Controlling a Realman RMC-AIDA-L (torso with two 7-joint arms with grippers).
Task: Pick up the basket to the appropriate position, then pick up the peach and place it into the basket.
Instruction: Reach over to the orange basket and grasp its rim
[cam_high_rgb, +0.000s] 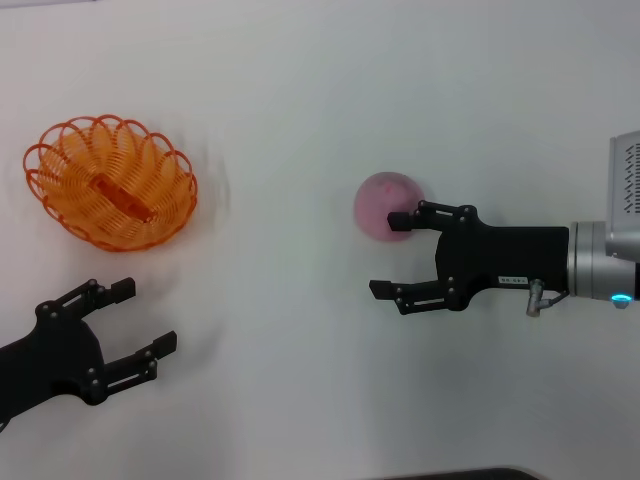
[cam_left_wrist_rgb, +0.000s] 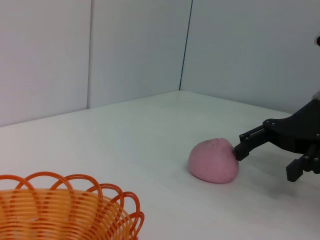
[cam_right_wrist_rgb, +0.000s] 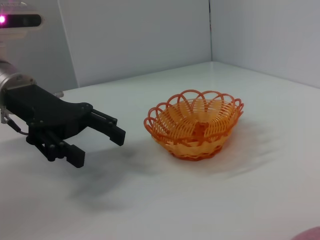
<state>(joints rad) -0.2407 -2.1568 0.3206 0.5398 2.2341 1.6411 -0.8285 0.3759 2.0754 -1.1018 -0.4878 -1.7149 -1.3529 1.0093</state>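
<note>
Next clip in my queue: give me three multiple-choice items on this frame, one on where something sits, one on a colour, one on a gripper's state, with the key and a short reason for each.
1. Where does the peach lie?
A. Inside the basket
B. On the table, at one fingertip of the right gripper
C. Between the fingers of the left gripper

2. What colour is the basket?
A. Orange
B. Blue
C. Black

3. How does the left gripper stand?
A. Shut on the basket
B. Shut on the peach
C. Open, holding nothing

Key:
1. B: the head view shows the peach on the white table with one finger of the open right gripper at its side, its other finger well clear.
2. A: its looped wire is orange in all three views.
3. C: its fingers are spread on the near side of the basket, apart from it.
</note>
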